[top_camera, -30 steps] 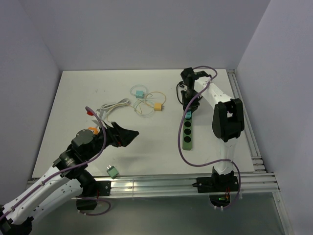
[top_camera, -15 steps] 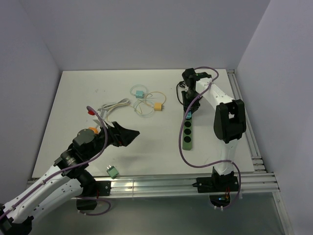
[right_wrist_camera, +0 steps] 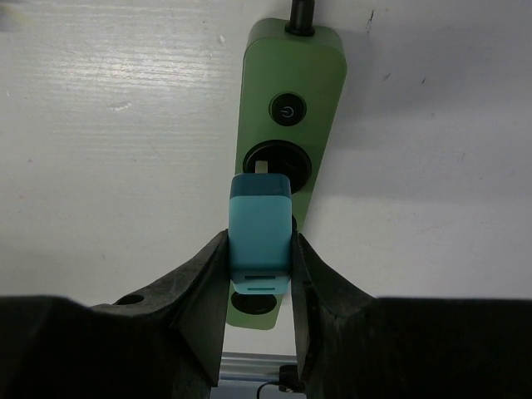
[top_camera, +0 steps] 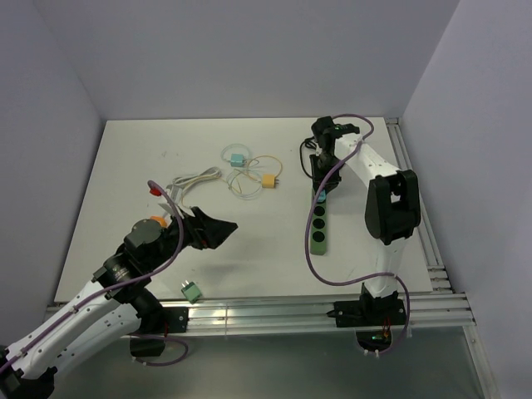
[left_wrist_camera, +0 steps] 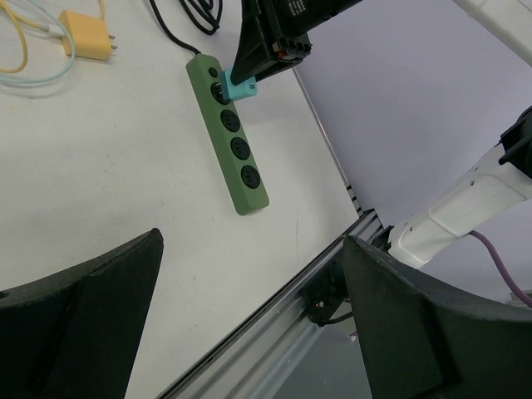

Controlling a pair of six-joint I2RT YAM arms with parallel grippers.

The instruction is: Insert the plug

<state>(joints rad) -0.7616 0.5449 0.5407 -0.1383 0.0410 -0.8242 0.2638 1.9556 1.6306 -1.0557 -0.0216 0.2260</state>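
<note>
White table [top_camera: 125, 166], green power strip [top_camera: 317, 226], yellow adapter [top_camera: 268, 179], teal adapter [top_camera: 237, 158], green plug [top_camera: 190, 291]

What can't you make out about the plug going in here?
Right wrist view: a prong of the teal plug shows past the top end of its body, but its depth in the green power strip is unclear.
Top view: the plug, tiny and partly under the right hand.

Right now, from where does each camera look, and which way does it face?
Top external: above and behind the bases, facing down on the table; both arms show, with left gripper and right gripper.
Left wrist: on the left arm, facing across toward the power strip; its spread fingers frame the bottom.
Right wrist: above the power strip, facing down; its fingers clamp the teal plug.
Shared: all three show the power strip and teal plug.
</note>
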